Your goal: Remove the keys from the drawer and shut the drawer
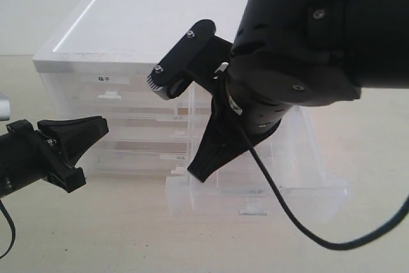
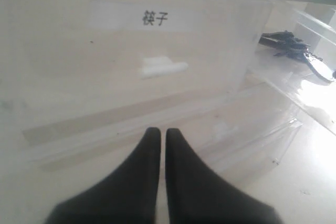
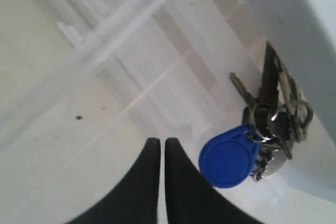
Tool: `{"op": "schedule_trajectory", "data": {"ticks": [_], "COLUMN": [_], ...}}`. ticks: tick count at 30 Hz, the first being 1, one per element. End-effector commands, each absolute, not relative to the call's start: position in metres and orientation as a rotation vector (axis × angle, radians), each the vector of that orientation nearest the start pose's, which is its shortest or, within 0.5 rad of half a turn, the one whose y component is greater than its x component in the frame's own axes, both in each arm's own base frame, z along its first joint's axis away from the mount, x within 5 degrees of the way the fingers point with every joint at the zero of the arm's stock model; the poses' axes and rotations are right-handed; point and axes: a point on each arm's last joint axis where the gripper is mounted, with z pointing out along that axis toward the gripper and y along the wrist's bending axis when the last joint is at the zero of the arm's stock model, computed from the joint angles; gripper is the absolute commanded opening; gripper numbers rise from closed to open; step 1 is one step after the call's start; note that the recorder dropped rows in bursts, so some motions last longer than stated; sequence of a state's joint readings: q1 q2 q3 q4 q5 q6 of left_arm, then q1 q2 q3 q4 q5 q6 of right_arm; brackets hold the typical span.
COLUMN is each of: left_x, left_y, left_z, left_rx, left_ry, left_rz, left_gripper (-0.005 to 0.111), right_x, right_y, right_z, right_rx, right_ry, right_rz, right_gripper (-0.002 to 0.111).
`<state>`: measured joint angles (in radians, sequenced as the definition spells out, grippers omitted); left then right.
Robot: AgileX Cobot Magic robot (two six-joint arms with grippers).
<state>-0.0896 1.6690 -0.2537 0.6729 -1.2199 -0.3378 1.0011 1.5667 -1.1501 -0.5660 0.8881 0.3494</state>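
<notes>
The drawer (image 1: 255, 193) is the right half-width one, pulled well out of the translucent cabinet, with its small tab handle (image 1: 252, 209) at the front. The keys (image 3: 273, 111) lie inside it against a wall, their blue teardrop fob (image 3: 228, 156) towards my right gripper (image 3: 157, 141). That gripper is shut and empty, its tips just beside the fob without touching it. In the exterior view the right gripper (image 1: 197, 174) points down into the drawer and hides the keys. The left wrist view shows the keys (image 2: 294, 48) as a dark bunch. My left gripper (image 2: 158, 130) is shut and empty, facing the cabinet front.
The left half-width drawer (image 2: 131, 51) with a white label strip (image 2: 152, 18) and tab handle (image 2: 163, 67) is closed. Full-width drawers (image 1: 140, 135) below are closed. The right arm's black cable (image 1: 287, 215) loops over the open drawer's front. The cabinet top (image 1: 160, 17) is bare white.
</notes>
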Motion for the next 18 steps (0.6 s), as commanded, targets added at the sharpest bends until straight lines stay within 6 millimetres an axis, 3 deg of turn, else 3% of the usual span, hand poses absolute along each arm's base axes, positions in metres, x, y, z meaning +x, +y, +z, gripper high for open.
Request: {"op": "schedule_trajectory", "data": {"ticks": [1, 6, 9, 14, 15, 18], "left_x": [0.215, 0.215, 0.215, 0.215, 0.214, 0.214], "left_y": [-0.074, -0.074, -0.074, -0.074, -0.074, -0.074], "left_z": [0.147, 0.147, 0.147, 0.147, 0.147, 0.147], "left_rx": [0.468, 0.468, 0.468, 0.472, 0.475, 0.475], "left_ry": [1.715, 1.715, 1.715, 1.715, 1.715, 1.716], "left_rz": [-0.679, -0.679, -0.679, -0.681, -0.683, -0.687], "left_gripper": [0.005, 0.005, 0.005, 0.005, 0.005, 0.005], "right_x": [0.183, 0.189, 0.203, 0.216, 0.216, 0.219], "right_y": [0.249, 0.237, 0.227, 0.227, 0.228, 0.232], "right_z": [0.289, 0.298, 0.294, 0.283, 0.282, 0.278], "right_rx": [-1.191, -1.119, -1.064, -1.013, -1.001, -1.015], "right_ry": [2.204, 2.211, 2.253, 2.297, 2.298, 2.286], "right_rz": [-0.154, -0.202, -0.235, -0.235, -0.227, -0.221], "right_gripper": [0.000, 0.001, 0.013, 0.071, 0.074, 0.065]}}
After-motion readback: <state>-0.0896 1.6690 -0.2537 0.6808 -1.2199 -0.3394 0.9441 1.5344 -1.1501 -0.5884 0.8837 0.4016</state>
